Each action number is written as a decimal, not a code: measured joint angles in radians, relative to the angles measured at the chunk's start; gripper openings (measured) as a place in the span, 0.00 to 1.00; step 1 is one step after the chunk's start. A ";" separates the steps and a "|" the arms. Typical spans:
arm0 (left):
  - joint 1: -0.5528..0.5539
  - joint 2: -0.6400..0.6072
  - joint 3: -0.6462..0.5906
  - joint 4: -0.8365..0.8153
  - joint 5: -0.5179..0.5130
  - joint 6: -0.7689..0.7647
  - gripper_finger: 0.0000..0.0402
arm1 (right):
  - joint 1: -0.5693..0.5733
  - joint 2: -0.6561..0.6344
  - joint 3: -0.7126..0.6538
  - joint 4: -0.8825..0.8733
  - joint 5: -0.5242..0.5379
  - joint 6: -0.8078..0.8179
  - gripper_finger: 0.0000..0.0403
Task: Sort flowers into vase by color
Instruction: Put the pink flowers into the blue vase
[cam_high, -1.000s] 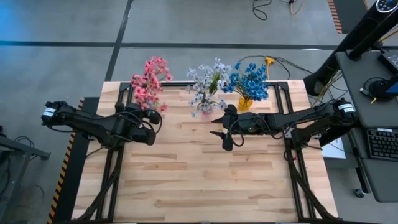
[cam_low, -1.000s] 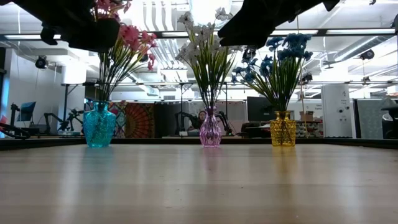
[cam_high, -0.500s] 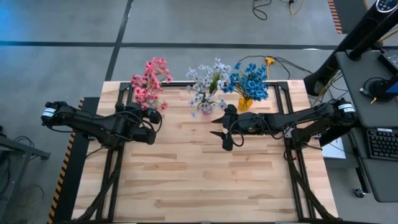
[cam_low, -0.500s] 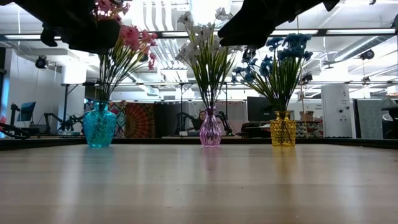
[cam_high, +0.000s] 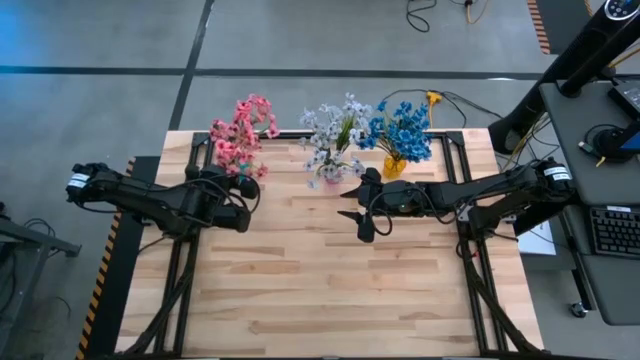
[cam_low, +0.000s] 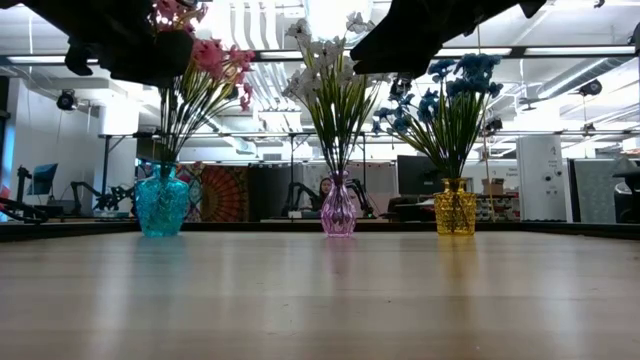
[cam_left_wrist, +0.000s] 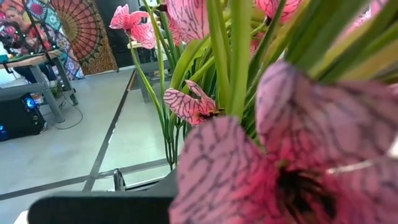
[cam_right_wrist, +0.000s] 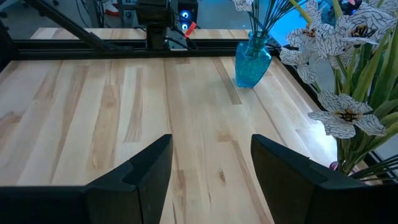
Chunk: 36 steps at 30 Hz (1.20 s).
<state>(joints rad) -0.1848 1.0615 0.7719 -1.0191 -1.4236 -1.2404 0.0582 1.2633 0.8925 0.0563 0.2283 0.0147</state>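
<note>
Three vases stand along the table's far edge. A teal vase (cam_low: 160, 202) holds pink flowers (cam_high: 238, 135), a pink glass vase (cam_low: 338, 208) holds white flowers (cam_high: 333, 135), and a yellow vase (cam_low: 455, 208) holds blue flowers (cam_high: 402, 130). My left gripper (cam_high: 250, 188) hangs level just on the near side of the pink bunch, shut, with pink blossoms (cam_left_wrist: 249, 168) right in front of it. My right gripper (cam_high: 345, 207) hovers open above the table, near the pink glass vase, with nothing between its fingers (cam_right_wrist: 211, 146). My left gripper is shut among the pink spray's green stems (cam_left_wrist: 239, 56), coming level from the table's left and near side. A big pink blossom (cam_left_wrist: 298, 124) covers the fingertips, so which part it has does not show. The stems rise upright past it, toward the teal vase's bunch.
The wooden tabletop (cam_high: 330, 290) lies bare across its middle and near half. A black frame rail (cam_right_wrist: 124, 45) runs along the table's edge by the teal vase (cam_right_wrist: 253, 59). Both arms hang high over the table in the low view.
</note>
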 joint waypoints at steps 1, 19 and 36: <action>0.000 -0.002 0.000 0.000 -0.002 0.001 0.09 | 0.000 0.000 0.000 0.000 0.000 0.000 0.52; 0.000 -0.121 0.002 0.000 0.001 0.026 0.09 | 0.000 0.000 0.000 0.000 0.000 0.000 0.52; 0.069 -0.084 0.002 0.000 0.075 0.014 0.09 | 0.000 0.000 0.000 0.000 0.000 0.002 0.52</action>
<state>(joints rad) -0.1162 0.9771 0.7738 -1.0187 -1.3483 -1.2267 0.0582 1.2633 0.8925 0.0563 0.2284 0.0163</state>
